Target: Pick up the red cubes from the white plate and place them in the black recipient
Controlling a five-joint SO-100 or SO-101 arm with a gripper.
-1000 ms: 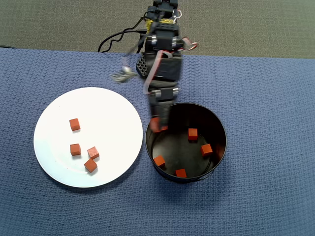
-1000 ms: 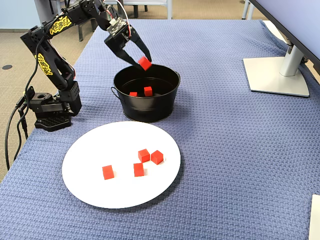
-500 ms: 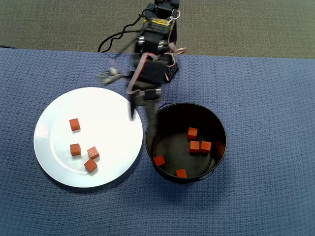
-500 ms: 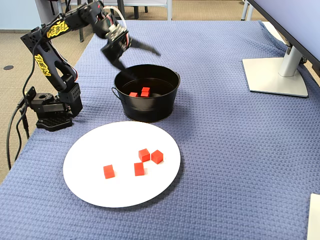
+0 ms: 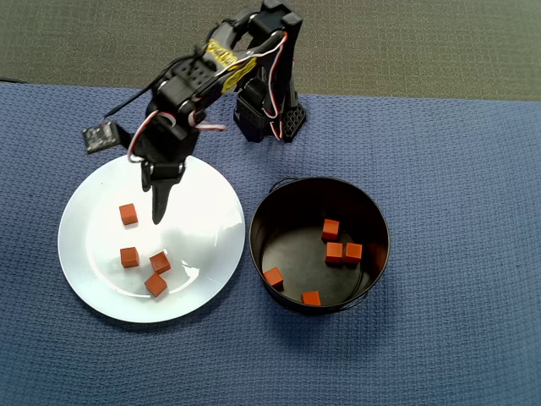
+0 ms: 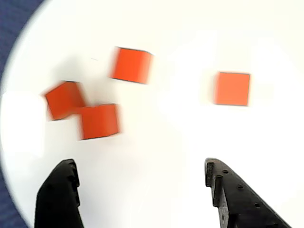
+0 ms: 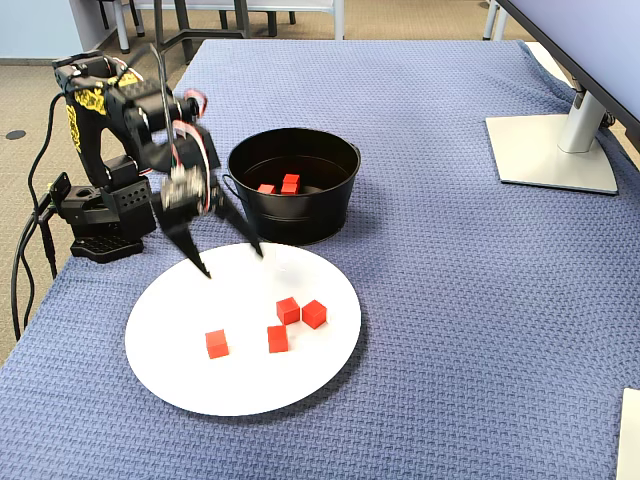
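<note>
While the gripper (image 7: pixel 228 262) hangs spread wide and empty over the white plate (image 5: pixel 203 254), the black recipient (image 5: pixel 372 211) sits beside it in the overhead view, five red cubes (image 5: pixel 336 251) inside. Four cubes (image 6: pixel 99 121) lie ahead of the fingertips (image 6: pixel 212 172).

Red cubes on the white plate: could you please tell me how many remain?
4, all on the white plate: one alone, three clustered. None appears hidden.

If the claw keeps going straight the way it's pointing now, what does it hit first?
Probably bare white plate: the open claw points down at it, and its line falls between the lone red cube and the three clustered cubes. Depth is unclear.
</note>
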